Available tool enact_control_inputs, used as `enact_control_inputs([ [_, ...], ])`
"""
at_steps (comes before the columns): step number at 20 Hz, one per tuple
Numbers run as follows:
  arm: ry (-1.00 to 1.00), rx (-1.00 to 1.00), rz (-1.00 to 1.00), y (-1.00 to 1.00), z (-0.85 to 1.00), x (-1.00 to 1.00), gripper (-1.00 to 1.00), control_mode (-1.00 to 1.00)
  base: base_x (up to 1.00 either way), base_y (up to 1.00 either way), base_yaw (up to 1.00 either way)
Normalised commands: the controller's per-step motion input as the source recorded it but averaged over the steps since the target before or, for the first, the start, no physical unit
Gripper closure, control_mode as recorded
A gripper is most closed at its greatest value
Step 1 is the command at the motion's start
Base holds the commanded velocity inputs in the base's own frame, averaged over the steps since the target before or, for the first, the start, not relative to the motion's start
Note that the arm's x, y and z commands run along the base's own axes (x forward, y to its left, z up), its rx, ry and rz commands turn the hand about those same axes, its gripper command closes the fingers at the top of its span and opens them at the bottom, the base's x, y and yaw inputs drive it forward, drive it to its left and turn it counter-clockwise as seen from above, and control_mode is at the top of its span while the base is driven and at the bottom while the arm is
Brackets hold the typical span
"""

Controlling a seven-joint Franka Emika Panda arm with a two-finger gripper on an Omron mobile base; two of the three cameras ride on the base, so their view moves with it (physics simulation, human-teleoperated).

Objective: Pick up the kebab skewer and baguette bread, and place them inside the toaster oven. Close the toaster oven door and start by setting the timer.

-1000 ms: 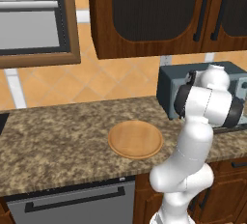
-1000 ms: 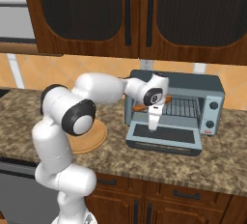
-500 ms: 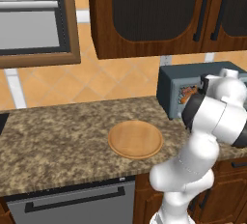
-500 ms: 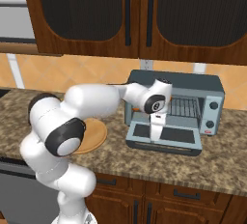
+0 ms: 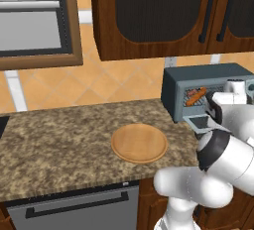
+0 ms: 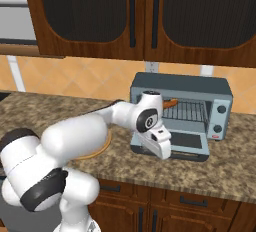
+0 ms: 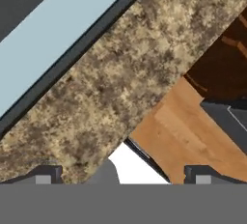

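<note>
two food items sit on the wire rack inside the toaster oven (image 5: 213, 89), right of centre in the left base frame: the baguette bread (image 5: 196, 95) and, just beside it, the kebab skewer (image 5: 190, 94). the toaster oven door (image 6: 176, 144) lies folded down on the desk (image 6: 220, 171). the tool (image 7: 120, 175) is released, tips spread wide, grasping nothing, over the desk edge. a round wooden board (image 5: 139, 143) lies mid-frame.
</note>
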Motion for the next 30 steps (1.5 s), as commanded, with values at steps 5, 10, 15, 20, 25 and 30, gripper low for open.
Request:
enact_control_inputs([
  [5, 0.00, 0.07, 0.62, 0.11, -0.21, 0.19, -1.00, -1.00, 0.00, 0.00, 0.00],
  [10, 0.03, 0.08, 0.30, 0.08, -0.39, 0.66, -1.00, -1.00, 0.00, 0.00, 0.00],
  [15, 0.03, 0.02, 0.20, 0.20, -0.40, 0.50, -1.00, -1.00, 0.00, 0.00, 0.00],
  [20, 0.00, 0.00, 0.07, 0.00, -0.15, 0.10, -1.00, -1.00, 0.00, 0.00, 0.00],
  [25, 0.00, 0.01, 0.00, 0.00, -0.15, -0.12, -1.00, -1.00, 0.00, 0.00, 0.00],
  [30, 0.00, 0.01, 0.00, 0.00, -0.13, -0.05, -1.00, -1.00, 0.00, 0.00, 0.00],
])
